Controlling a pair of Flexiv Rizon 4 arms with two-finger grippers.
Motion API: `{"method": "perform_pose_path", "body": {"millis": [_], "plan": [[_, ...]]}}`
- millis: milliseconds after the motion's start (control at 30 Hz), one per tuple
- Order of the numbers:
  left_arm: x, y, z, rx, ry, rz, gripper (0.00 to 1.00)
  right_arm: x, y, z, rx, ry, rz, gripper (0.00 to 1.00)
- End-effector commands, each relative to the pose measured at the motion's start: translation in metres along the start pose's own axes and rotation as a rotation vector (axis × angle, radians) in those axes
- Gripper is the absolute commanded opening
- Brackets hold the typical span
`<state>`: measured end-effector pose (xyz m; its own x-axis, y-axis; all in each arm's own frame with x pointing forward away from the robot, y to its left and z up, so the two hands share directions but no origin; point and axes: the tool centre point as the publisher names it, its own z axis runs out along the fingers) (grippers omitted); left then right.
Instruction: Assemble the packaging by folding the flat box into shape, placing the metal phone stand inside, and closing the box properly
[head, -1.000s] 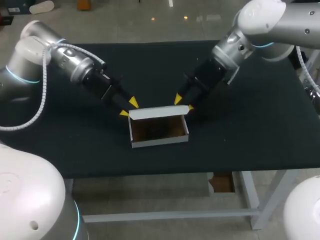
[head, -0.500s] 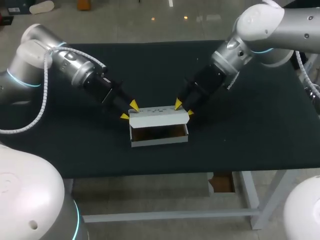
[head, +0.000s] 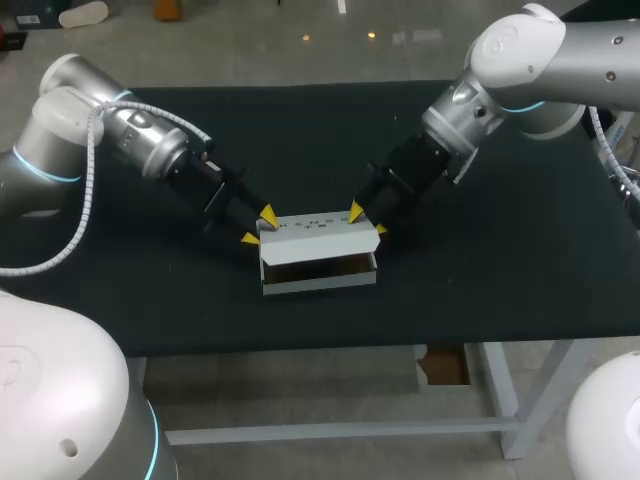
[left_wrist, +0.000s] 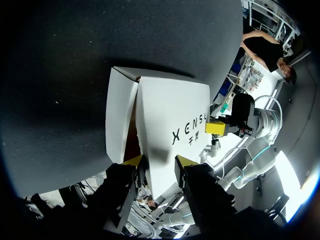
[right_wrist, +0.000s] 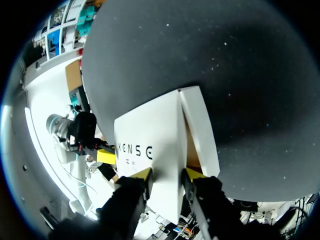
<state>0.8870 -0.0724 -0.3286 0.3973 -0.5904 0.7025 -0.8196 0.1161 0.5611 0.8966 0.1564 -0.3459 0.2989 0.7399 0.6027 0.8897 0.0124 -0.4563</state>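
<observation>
Box (head: 320, 283) mid table (head: 500, 270), lid (head: 318, 231) half down over it. Left jaws, right jaws each astride one end of lid; pinching or merely touching: cannot tell. Thin card: light, creases easily, likely slides (push at lid ends, gently). Inside brown, shadowed; phone stand not visible, contents unconfirmed.

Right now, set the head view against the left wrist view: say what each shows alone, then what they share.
Head view only: much of both arms, the left arm and the right arm, and the black table from edge to edge. Left wrist view only: the left jaws close up, yellow fingertips pressed on either side of the white cardboard lid at its end. Both: the white cardboard box, its lid partly down with a brown gap beneath, and the right jaws at the lid's other end.
</observation>
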Motion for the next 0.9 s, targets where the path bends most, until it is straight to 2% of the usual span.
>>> {"method": "perform_pose_path", "body": {"millis": [33, 700, 900], "plan": [[0.0010, 0.0030, 0.0043, 0.014, -0.003, 0.001, 0.41, 0.0014, -0.0005, 0.0041, -0.001, 0.001, -0.001, 0.42], [-0.0009, 0.0058, 0.0031, 0.048, -0.028, 0.013, 0.43, -0.0044, -0.0004, 0.0082, -0.001, -0.004, -0.010, 0.43], [-0.0017, 0.0070, 0.0020, 0.073, -0.059, 0.012, 0.44, -0.0050, 0.0005, 0.0084, -0.001, -0.007, -0.012, 0.43]]}}
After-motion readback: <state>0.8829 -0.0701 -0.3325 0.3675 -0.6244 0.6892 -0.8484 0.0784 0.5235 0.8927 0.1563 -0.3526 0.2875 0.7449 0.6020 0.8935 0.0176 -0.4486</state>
